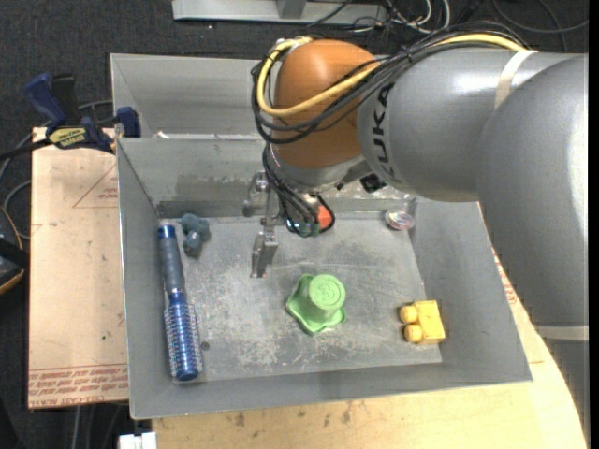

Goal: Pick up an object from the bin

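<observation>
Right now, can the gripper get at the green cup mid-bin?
Probably yes. The green cup lies by itself on the bin floor, and the gripper hangs just to its upper left with nothing between them. The yellow toy brick and blue hairbrush lie well off to either side.

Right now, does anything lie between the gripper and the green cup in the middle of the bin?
Nothing visible does. The gripper hangs over bin floor up and left of the green cup, with only floor between them. The blue brush lies far left, the yellow block far right.
</observation>
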`<state>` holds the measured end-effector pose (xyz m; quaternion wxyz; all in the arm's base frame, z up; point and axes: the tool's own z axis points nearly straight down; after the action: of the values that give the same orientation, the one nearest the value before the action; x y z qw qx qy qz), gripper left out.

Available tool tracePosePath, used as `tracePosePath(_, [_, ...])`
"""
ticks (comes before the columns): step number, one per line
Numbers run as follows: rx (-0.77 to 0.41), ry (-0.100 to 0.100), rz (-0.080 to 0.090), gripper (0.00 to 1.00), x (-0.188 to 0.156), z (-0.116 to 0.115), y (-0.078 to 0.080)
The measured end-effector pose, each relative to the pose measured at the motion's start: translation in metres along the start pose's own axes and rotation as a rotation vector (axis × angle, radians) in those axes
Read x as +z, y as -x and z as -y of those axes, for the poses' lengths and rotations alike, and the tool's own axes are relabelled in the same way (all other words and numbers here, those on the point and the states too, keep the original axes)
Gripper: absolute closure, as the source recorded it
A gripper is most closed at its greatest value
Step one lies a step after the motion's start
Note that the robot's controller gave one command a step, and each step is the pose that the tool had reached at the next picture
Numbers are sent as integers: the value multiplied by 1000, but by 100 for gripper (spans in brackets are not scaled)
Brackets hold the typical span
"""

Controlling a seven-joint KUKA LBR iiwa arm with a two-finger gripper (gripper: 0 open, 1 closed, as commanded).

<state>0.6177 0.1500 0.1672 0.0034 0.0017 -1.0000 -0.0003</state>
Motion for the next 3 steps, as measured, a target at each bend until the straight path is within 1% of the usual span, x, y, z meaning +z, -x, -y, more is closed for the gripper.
tracePosePath(1, [-322,-3,0,0,62,68,-49])
tracePosePath(2, [-342,5,18,0,93,95,-56])
tracePosePath(3, [-393,4,21,0,92,123,-52])
